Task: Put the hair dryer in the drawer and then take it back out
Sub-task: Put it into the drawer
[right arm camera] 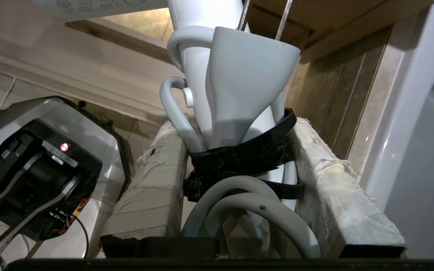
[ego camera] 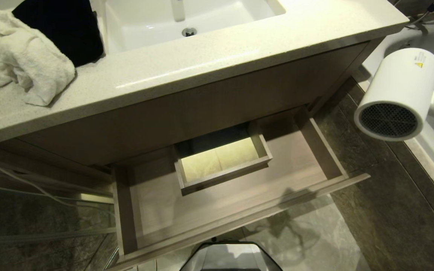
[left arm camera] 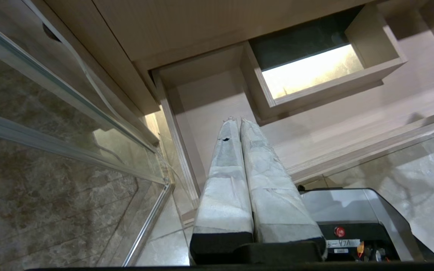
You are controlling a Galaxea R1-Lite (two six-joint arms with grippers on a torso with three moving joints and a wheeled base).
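The white hair dryer [ego camera: 398, 94] hangs in the air to the right of the vanity, above the floor, with its dark grille end facing me. My right gripper [right arm camera: 236, 130] is shut on its handle, where a black strap bundles the white cord [right arm camera: 247, 199]. The gripper itself is outside the head view. The wide wood-grain drawer [ego camera: 156, 210] stands pulled open and nothing lies on its floor. Parked low in front of the drawer [left arm camera: 209, 98], at its left end, my left gripper [left arm camera: 237, 120] is shut with nothing between its fingers.
A boxed cut-out [ego camera: 222, 162] rises in the middle of the drawer. Above are the counter [ego camera: 187, 64], a sink [ego camera: 145, 22], a white towel [ego camera: 17, 56] and a black cloth [ego camera: 62, 26]. A glass panel [left arm camera: 51, 150] stands left and a white tub edge [ego camera: 433, 162] right. My base [ego camera: 232, 258] sits below.
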